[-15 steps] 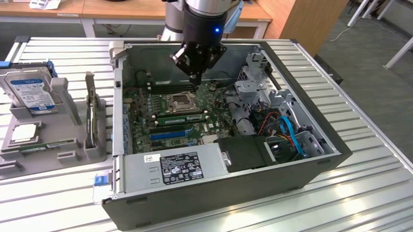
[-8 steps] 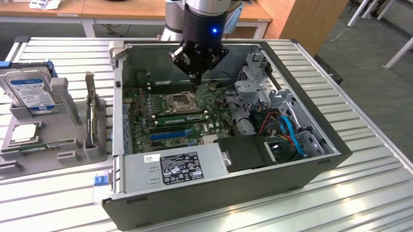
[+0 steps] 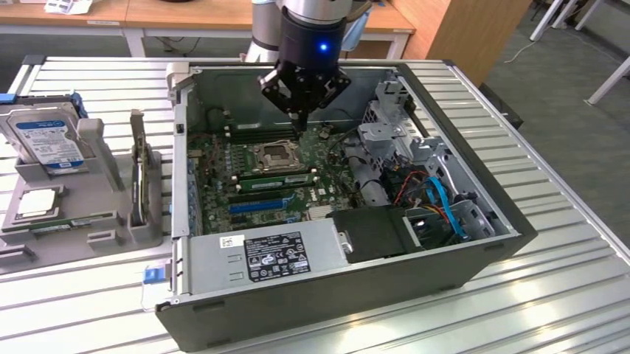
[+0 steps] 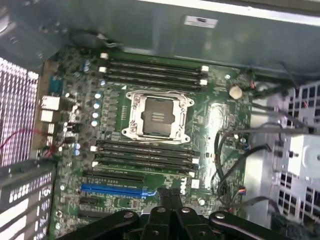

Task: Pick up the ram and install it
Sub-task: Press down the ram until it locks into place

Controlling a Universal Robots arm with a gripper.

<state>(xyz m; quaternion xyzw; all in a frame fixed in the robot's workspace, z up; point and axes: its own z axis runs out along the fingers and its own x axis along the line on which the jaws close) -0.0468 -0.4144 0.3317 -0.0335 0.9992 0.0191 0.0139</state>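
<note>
Ram [image 3: 277,177], two sticks; one closed gripper [image 3: 301,110]

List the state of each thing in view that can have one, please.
Gripper: shut, holding nothing, above the motherboard.
PC case: side open, lying on the table.
CPU socket: empty, frame closed.
RAM: one stick seated in a slot beside the socket, one in the grey holder.
Hard drive: outside the case, upright in a holder.
Blue slot: empty.
</note>
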